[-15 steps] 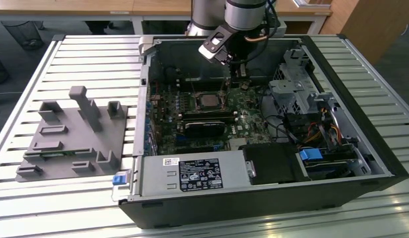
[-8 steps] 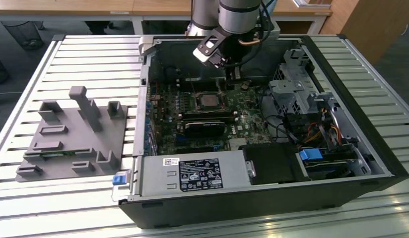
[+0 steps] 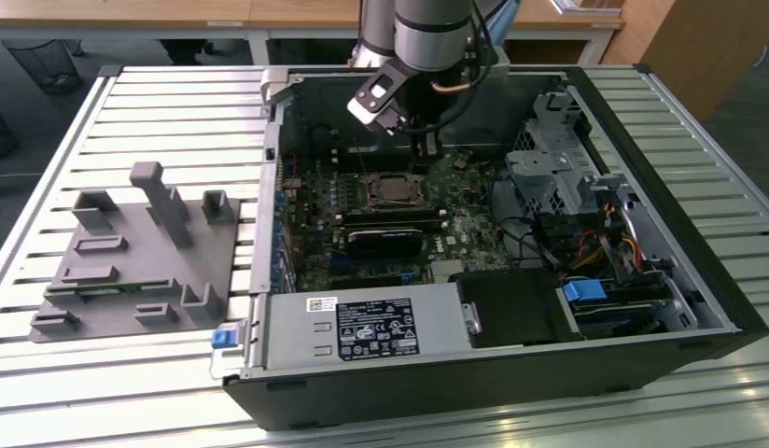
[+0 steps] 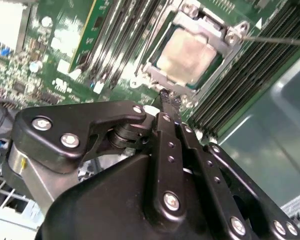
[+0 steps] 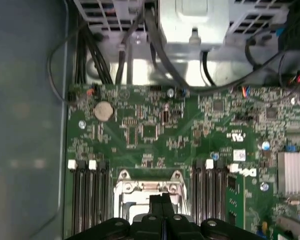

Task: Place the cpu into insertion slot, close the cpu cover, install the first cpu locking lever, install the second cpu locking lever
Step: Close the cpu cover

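The cpu (image 4: 187, 54) shows its silvery-beige face inside the insertion slot (image 4: 151, 64) on the green motherboard. The cpu cover (image 4: 229, 47), a silver frame, lies flat around the chip. A thin metal lever rod (image 4: 277, 40) sticks out from one socket corner. My gripper (image 4: 170, 100) hovers just off the socket's edge with its black fingers pressed together and nothing between them. In the first wrist view the gripper (image 5: 162, 199) sits over the socket (image 5: 135, 189). In the exterior view the gripper (image 3: 426, 159) hangs just behind the socket (image 3: 391, 189).
The open computer case (image 3: 275, 187) stands on a slatted metal table (image 3: 135, 121). A black heatsink block (image 3: 382, 239) lies in front of the socket, and memory slots (image 4: 240, 85) flank it. Drive cages and cables (image 3: 571, 205) fill the exterior view's right. A grey fixture (image 3: 142, 252) stands at the exterior view's left.
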Controlling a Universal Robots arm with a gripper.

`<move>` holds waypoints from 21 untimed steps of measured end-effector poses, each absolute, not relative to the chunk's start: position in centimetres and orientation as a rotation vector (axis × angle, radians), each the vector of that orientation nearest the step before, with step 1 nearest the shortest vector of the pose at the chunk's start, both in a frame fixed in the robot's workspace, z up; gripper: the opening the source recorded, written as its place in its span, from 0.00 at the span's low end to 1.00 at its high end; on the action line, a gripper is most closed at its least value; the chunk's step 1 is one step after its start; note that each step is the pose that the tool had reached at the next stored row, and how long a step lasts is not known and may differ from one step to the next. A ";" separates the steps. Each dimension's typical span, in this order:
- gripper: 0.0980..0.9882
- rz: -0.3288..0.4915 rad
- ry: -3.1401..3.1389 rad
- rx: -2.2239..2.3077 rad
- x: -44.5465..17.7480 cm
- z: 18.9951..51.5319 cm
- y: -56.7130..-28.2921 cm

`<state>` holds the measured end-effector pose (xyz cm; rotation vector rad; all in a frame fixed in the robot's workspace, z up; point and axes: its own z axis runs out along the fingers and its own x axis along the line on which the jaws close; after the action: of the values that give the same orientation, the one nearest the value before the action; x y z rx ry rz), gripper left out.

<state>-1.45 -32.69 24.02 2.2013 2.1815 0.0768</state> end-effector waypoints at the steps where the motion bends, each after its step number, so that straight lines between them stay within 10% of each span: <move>1: 0.01 0.077 2.181 2.201 -1.7 23.9 -32.7; 21: 0.01 0.077 2.182 2.202 -3.2 23.4 -32.6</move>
<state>-3.25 -32.61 23.44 2.2018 2.1816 0.0772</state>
